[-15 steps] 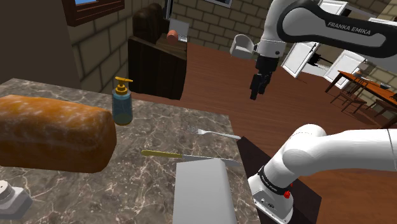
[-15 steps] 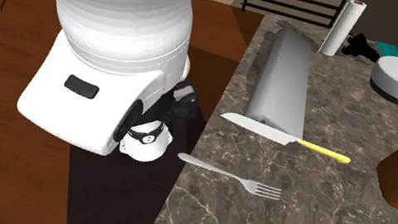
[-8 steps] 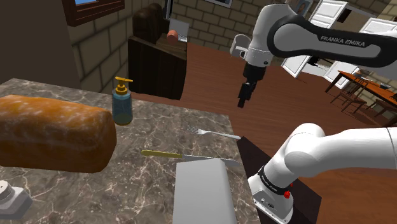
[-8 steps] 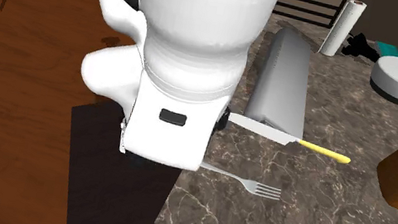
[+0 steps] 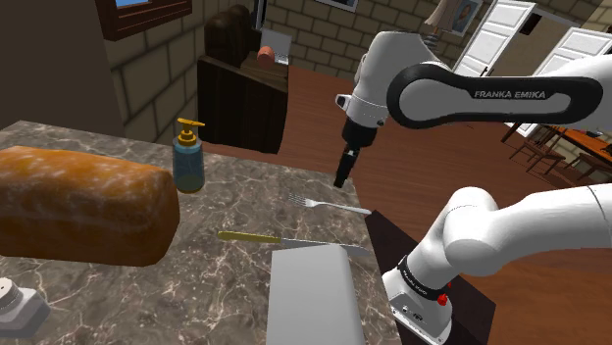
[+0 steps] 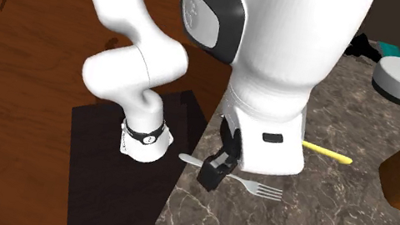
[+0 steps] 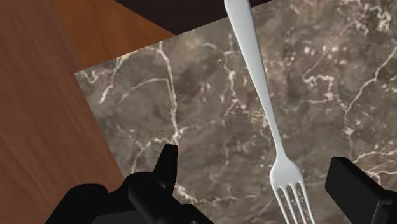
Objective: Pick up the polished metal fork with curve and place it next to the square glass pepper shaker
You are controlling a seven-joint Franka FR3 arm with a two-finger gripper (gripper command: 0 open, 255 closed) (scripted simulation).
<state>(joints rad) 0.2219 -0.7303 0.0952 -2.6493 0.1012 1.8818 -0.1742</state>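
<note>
Item 1: fork, plain silver metal. I see it lying flat on the dark marble table, close to the edge by the stand. Its long axis runs nearly across the shoulder view, tines toward that view's left and handle tip toward the table edge. In the second exterior view the fork shows its tines pointing to that view's right. In the wrist view the fork has its tine end between the fingers, nearer one of them, and its handle runs away from the gripper.

Item 2: gripper, all black, pointing down over the fork, above it and not touching. I read its fingers as spread wide and holding nothing.

Item 3: pepper shaker, pale grey and blocky, at the shoulder view's lower left, well apart from the fork.

Item 4: knife, yellow handle, roughly parallel to the fork, lying between it and a long grey block.

Item 5: bread loaf.

Item 6: soap dispenser, upright, beside the loaf.
</note>
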